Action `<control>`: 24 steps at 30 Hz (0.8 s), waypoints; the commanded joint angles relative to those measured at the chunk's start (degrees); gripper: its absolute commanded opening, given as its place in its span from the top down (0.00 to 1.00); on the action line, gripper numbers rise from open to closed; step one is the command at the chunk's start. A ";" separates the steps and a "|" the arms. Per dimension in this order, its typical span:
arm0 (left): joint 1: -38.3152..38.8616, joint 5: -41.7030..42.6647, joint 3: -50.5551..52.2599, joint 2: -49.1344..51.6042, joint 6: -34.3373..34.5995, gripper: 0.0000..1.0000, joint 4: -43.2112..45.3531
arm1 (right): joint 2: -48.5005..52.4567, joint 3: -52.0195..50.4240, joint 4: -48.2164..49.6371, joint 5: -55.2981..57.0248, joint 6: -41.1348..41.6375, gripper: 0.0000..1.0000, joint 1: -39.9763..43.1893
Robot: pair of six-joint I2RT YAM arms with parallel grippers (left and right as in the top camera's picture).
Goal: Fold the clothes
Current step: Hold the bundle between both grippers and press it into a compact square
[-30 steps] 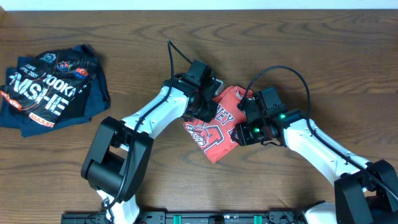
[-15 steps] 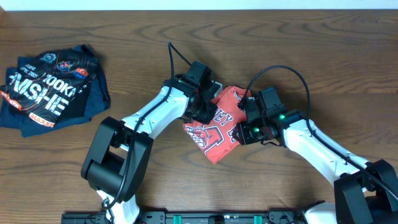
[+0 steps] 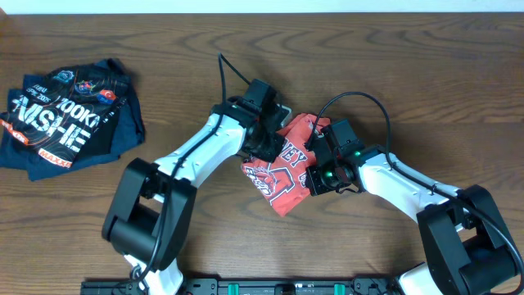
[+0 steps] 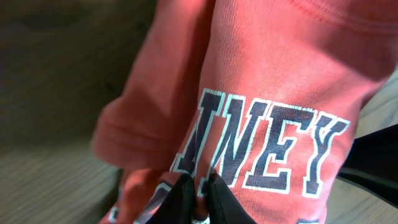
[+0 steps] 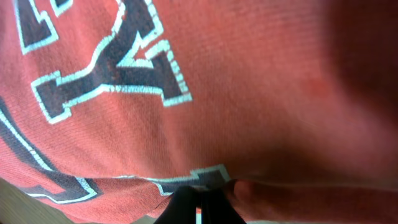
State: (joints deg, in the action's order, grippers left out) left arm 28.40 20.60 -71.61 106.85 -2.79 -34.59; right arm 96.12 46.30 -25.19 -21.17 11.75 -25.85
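Coral-red cotton T-shirt (image 3: 282,172), print up, bunched at centre of wooden table (image 3: 426,74). Left gripper (image 4: 200,186) closing on it at its 11 o'clock; right gripper (image 5: 200,208) pinching fold at 3 o'clock. Navy printed garment (image 3: 65,119) at table's 10 o'clock.

A dark brown wood-grain worktop (image 3: 409,74) is carrying a crumpled coral-red cotton T-shirt (image 3: 282,176) with dark lettering near its middle, while a dark navy printed garment (image 3: 65,119) is lying far left.
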 commanded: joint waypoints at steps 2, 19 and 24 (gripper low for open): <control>-1.40 -2.62 0.11 -2.84 1.79 0.90 -0.79 | -1.07 -0.52 0.07 1.88 1.14 0.99 -0.02; -1.99 -5.31 0.13 -2.89 2.62 0.52 2.82 | -6.54 -0.55 -2.86 4.22 1.77 0.99 1.09; -1.99 -6.34 0.13 -2.40 2.62 0.49 3.21 | -6.54 -0.55 -5.44 8.55 3.93 0.99 1.07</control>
State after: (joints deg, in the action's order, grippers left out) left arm 26.72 16.01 -71.59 104.90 -0.23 -31.44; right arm 90.37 46.15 -30.33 -15.79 13.80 -25.39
